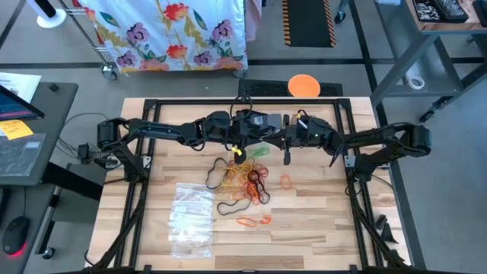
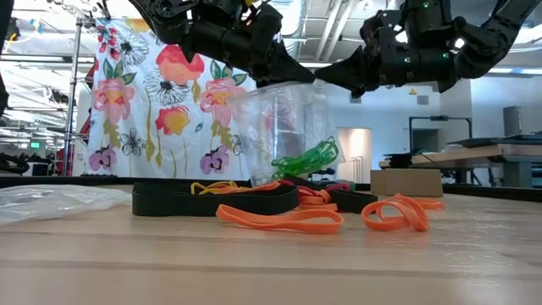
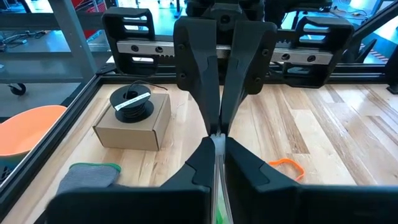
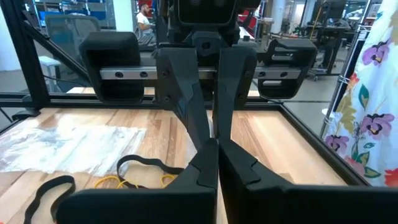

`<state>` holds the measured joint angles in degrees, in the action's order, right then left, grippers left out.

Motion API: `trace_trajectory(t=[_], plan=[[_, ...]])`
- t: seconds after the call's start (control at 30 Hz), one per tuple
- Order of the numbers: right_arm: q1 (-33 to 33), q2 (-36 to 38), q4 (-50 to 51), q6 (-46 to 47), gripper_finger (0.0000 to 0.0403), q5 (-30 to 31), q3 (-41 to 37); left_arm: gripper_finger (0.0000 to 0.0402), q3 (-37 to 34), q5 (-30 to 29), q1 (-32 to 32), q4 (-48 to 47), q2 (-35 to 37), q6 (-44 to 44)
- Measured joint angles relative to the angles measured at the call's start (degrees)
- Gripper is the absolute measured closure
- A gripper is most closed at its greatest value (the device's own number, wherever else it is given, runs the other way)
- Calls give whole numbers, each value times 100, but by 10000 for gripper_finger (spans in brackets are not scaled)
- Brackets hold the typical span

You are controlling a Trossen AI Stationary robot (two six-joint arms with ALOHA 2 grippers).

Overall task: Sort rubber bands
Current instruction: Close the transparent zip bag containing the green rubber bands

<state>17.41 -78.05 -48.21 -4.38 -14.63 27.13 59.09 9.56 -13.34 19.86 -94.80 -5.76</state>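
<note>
Both grippers meet above the middle of the table, shut on a clear plastic bag (image 2: 284,119) that hangs between them with green rubber bands (image 2: 305,158) inside. My left gripper (image 1: 245,141) comes from the left and my right gripper (image 1: 275,141) from the right. Under the bag lies a heap of loose rubber bands (image 1: 247,181) in orange, yellow, red and black. Single orange bands (image 2: 279,220) and wide black bands (image 2: 212,201) lie flat on the wood nearer the front edge. My left gripper pinches the bag's thin upper edge (image 3: 217,144) between its two fingers, reaching in level from the table's left. The bag hangs clear of the table. My right gripper holds the bag's upper edge (image 2: 318,85) from the table's right, facing the left fingertips; its own fingers hide the exact spot.
A stack of clear plastic bags (image 1: 190,217) lies near the front left. A cardboard box with a black spool (image 3: 132,118) and a grey cloth piece with a green edge (image 3: 87,177) sit on the table. An orange bowl (image 1: 303,85) lies beyond the far rail. Black frame rails (image 1: 144,183) border the table.
</note>
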Motion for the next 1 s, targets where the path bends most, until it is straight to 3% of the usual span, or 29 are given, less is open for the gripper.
trace_trajectory(t=[1.0], plan=[[-9,1,348,-352,403,406,14,391,11,-326,7,-407,-4,72]])
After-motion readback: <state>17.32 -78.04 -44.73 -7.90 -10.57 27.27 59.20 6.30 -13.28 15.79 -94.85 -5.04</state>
